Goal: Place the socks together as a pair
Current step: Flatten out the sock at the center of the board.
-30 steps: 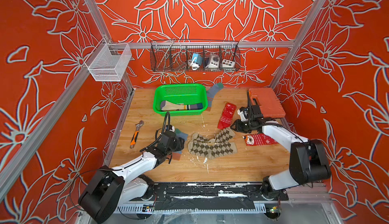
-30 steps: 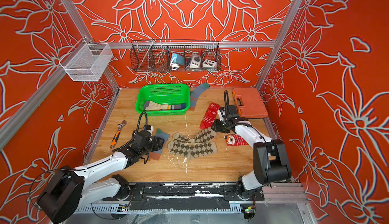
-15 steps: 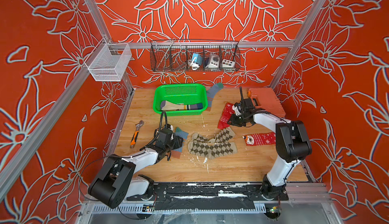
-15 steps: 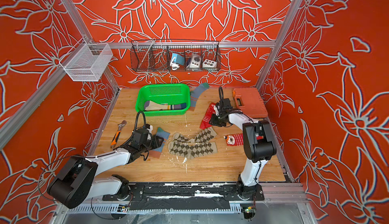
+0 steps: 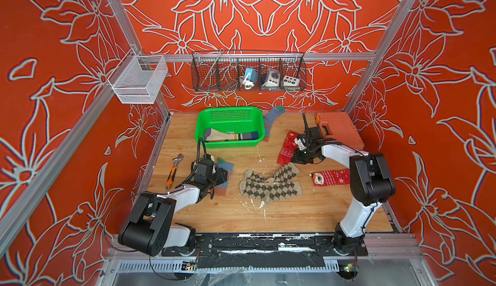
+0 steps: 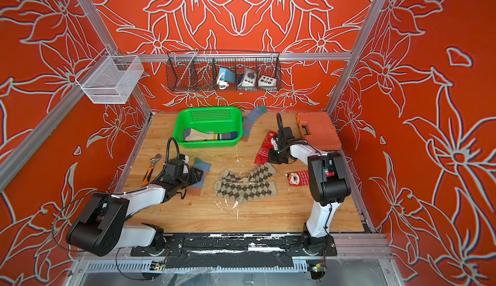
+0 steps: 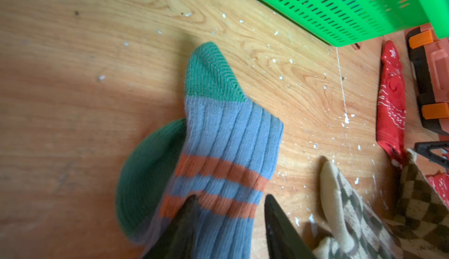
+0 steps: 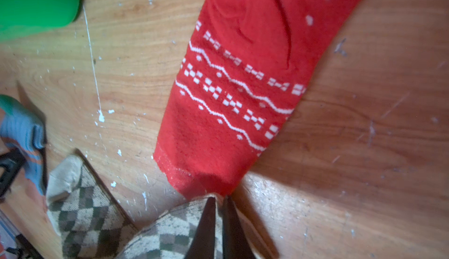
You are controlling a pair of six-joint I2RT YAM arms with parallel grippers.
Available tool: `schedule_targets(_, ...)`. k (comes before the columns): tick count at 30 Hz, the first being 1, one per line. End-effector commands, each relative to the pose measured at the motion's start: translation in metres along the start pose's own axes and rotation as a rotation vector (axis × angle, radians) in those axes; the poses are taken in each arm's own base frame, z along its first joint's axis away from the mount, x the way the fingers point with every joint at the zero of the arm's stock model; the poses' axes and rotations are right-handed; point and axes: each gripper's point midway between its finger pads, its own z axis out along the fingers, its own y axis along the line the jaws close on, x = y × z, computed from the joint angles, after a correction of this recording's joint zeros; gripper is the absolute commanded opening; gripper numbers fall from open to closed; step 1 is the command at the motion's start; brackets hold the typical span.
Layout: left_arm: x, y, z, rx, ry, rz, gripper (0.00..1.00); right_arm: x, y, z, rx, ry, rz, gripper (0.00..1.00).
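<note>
A red sock [image 5: 287, 147] [image 8: 243, 87] with white snowflakes lies right of centre. My right gripper [image 5: 294, 159] [image 8: 218, 198] is shut at an argyle sock's cuff, which peaks at the fingertips, just over the red sock's near end. A second red sock [image 5: 330, 177] lies flat to the right. Two argyle socks [image 5: 268, 189] overlap at centre. My left gripper [image 5: 224, 177] [image 7: 230, 197] is open, straddling a blue sock [image 7: 226, 148] with orange stripes. One finger rests on the cloth, the other stands just off its edge. Another blue sock [image 5: 271, 118] lies at the back.
A green basket [image 5: 228, 110] at the back holds a beige striped sock [image 5: 228, 135]. An orange tool case [image 5: 338, 129] sits at the back right, close behind my right wrist. A wrench [image 5: 173, 168] lies at the left. A wire rack [image 5: 248, 72] hangs on the back wall.
My right gripper has come to the argyle sock's cuff and shut there. The left jaws have narrowed a little over the blue sock, with the arm hardly moved.
</note>
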Motion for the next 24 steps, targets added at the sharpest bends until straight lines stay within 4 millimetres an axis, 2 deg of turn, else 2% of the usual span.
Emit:
schedule_targets(1, 0.004, 0.010, -0.005, -0.042, 0.017, 0.012, 0.46, 0.003, -0.001, 0.006, 0.014, 0.027, -0.008, 0.04)
schedule_targets(4, 0.003, 0.005, -0.010, -0.020, 0.004, 0.017, 0.46, 0.005, 0.000, 0.007, 0.017, 0.033, -0.013, 0.00)
schedule_targets(7, 0.000, -0.004, -0.018, 0.018, -0.017, 0.017, 0.46, 0.006, 0.003, 0.004, 0.013, 0.028, -0.020, 0.00)
schedule_targets(11, -0.003, -0.021, -0.026, 0.070, -0.038, 0.033, 0.46, 0.008, 0.019, -0.012, -0.027, -0.007, -0.045, 0.00)
schedule_targets(15, -0.004, -0.038, -0.029, 0.105, -0.037, 0.056, 0.46, 0.027, 0.040, -0.034, -0.081, -0.052, -0.088, 0.00)
schedule_targets(18, -0.002, -0.047, -0.027, 0.122, -0.029, 0.070, 0.46, 0.045, 0.047, -0.048, -0.097, -0.082, -0.108, 0.00)
schedule_targets(21, 0.002, -0.054, -0.021, 0.132, -0.007, 0.084, 0.46, 0.062, 0.045, -0.059, -0.086, -0.113, -0.112, 0.00)
schedule_targets(24, 0.007, -0.063, -0.012, 0.139, 0.029, 0.111, 0.47, 0.061, 0.031, -0.064, -0.009, -0.151, -0.094, 0.00)
